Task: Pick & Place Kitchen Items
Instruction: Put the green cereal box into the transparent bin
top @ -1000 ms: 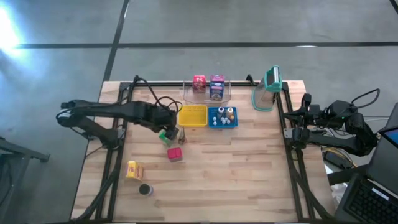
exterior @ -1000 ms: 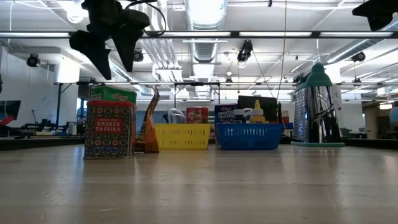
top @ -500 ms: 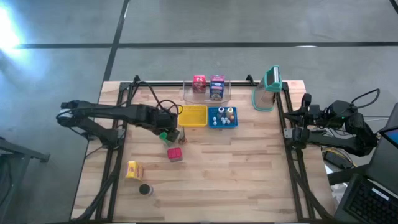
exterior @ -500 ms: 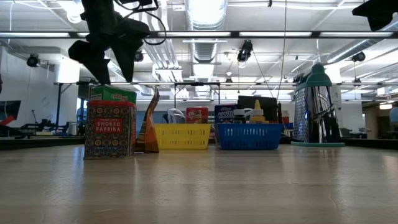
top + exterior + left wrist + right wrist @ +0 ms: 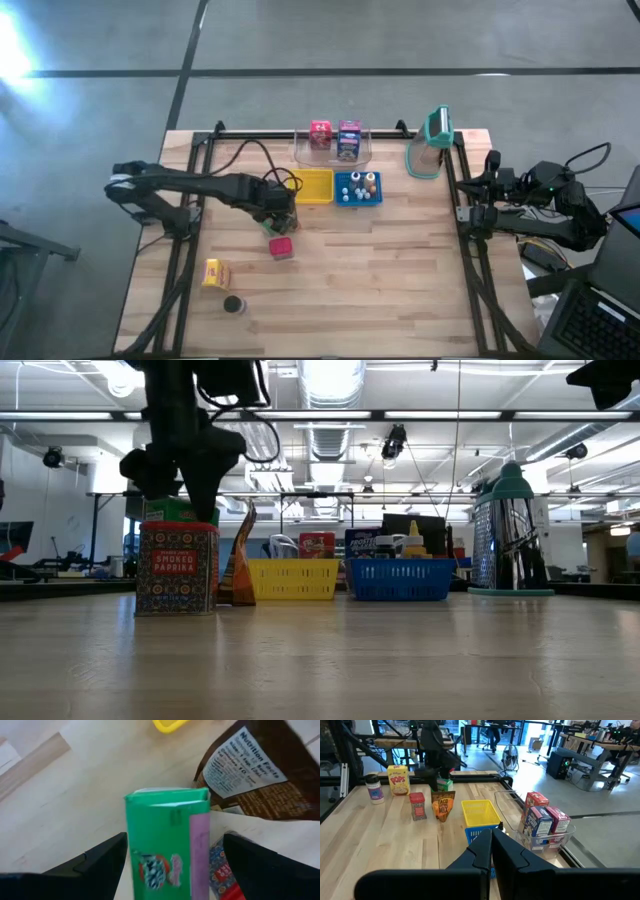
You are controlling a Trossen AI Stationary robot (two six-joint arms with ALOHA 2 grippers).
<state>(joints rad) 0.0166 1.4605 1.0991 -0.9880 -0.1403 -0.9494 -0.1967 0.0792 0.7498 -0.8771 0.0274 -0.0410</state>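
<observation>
A green carton (image 5: 165, 850) stands upright on the table beside a brown pouch (image 5: 255, 770) and behind a red paprika tin (image 5: 177, 567). My left gripper (image 5: 172, 865) hangs over the carton, open and pointing steeply down. Its two fingers stand on either side of the carton's top without touching it. In the high view this gripper (image 5: 276, 210) covers most of the carton. A yellow carton (image 5: 215, 272) and a dark disc (image 5: 233, 305) sit toward the near left. My right gripper (image 5: 491, 845) waits shut at the table's right edge.
The yellow basket (image 5: 310, 186) and the blue basket (image 5: 345, 198), which holds small bottles, sit just beyond the left gripper. A clear tray (image 5: 365, 152) with pink and purple cartons stands at the far edge. The box grater with a teal handle (image 5: 432, 140) is at the far right.
My left gripper has come down toward the green carton, staying open. Its fingers now reach the level of the carton's top. Nothing on the table has moved.
</observation>
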